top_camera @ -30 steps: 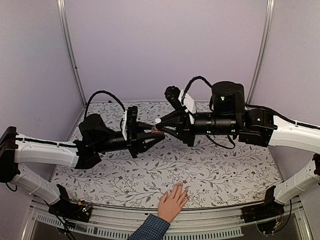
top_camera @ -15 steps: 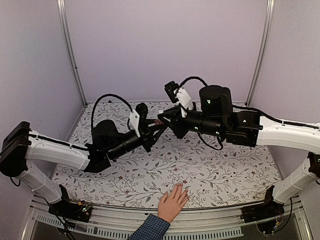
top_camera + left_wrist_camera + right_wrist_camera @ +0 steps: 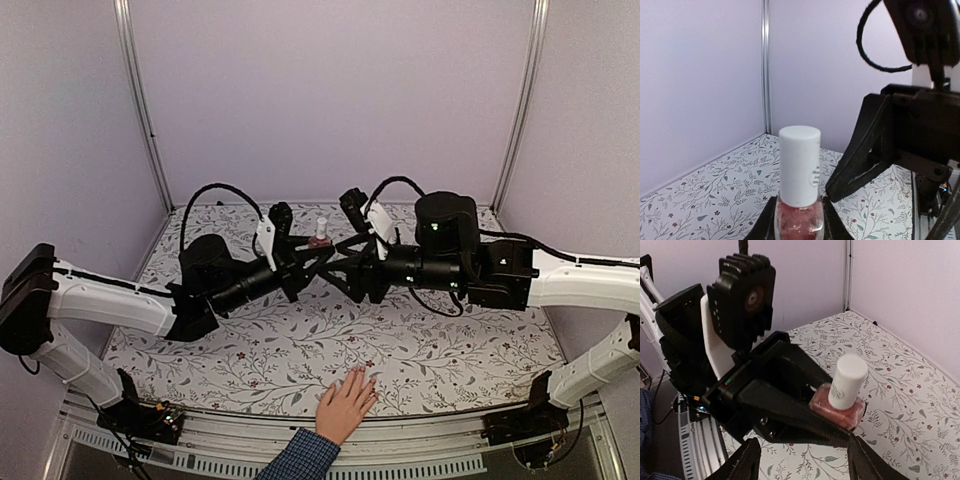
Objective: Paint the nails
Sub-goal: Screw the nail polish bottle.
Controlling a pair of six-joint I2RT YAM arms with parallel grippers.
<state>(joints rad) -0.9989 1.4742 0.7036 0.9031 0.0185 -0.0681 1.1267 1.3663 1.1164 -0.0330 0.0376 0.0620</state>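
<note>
My left gripper [image 3: 318,247] is shut on the glass body of a small pink bottle [image 3: 320,232], held upright above the table with its white cap [image 3: 799,165] on. The bottle [image 3: 839,402] sits between the left fingers [image 3: 790,407]. My right gripper [image 3: 342,262] is open just right of the bottle and apart from it, with nothing between its fingertips [image 3: 747,461]. One of its black fingers [image 3: 865,155] shows beside the cap. A light-skinned hand [image 3: 345,405] with a blue checked cuff [image 3: 300,456] lies flat at the near edge; the nails [image 3: 367,381] are tiny at this distance.
The table wears a floral-patterned cloth [image 3: 420,345]. Lilac walls close in the back and sides, with metal posts [image 3: 140,110] in the corners. Both arms [image 3: 100,300] stretch inward and meet over the far middle of the table.
The right gripper has opened, let go of the bottle and drawn back a little. The left gripper has turned the bottle a little.
</note>
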